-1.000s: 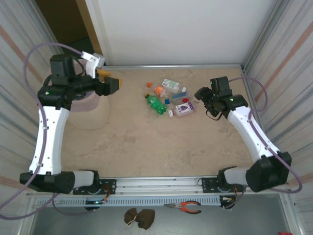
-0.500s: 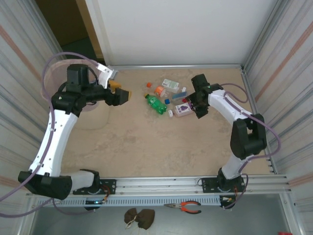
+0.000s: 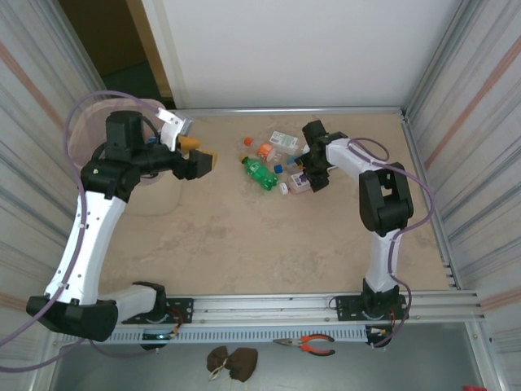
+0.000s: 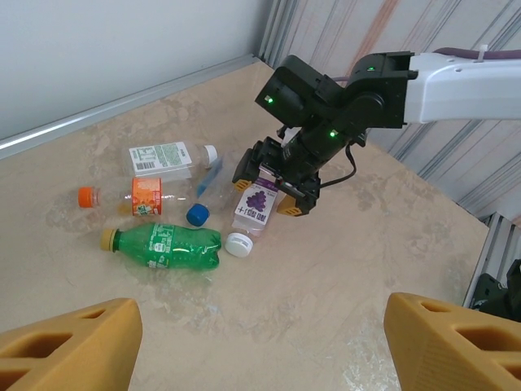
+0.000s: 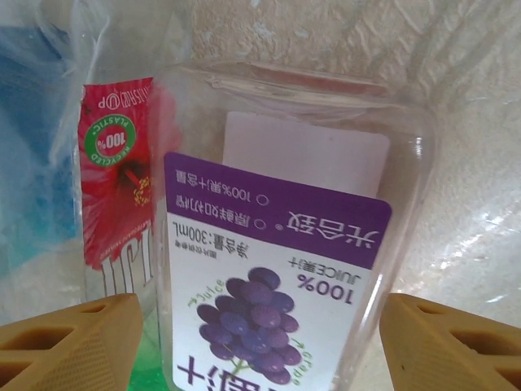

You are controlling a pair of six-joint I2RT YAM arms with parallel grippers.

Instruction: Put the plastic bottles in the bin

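Spanning the walled cell, the beige counter (image 3: 260, 244) carries the pale-pink bin (image 3: 153, 199) at its left side, well apart from the plastic bottles (image 3: 282, 140) clustered near the far wall. The left gripper (image 3: 203, 160) hovers between bin and cluster, its fingers (image 4: 69, 346) released with nothing between them. The right gripper (image 4: 269, 191) sits low over the grape juice bottle (image 5: 277, 269), its fingers (image 5: 69, 342) spread to either side of the clear body and not clenched on it; a gap shows on one side. A red-labelled bottle (image 5: 118, 187) lies right against that one, and the green bottle (image 4: 167, 247) is just beside. A blue cap (image 4: 197, 214) and a white cap (image 4: 238, 243) sit between them, loose or screwed on, it cannot be told. The likely trouble is the squeeze: a smooth body lying on its side may squirt out or crumple, and a finger could catch the red-labelled neighbour. A carry to the bin would cross the left arm's space, risking a collision.
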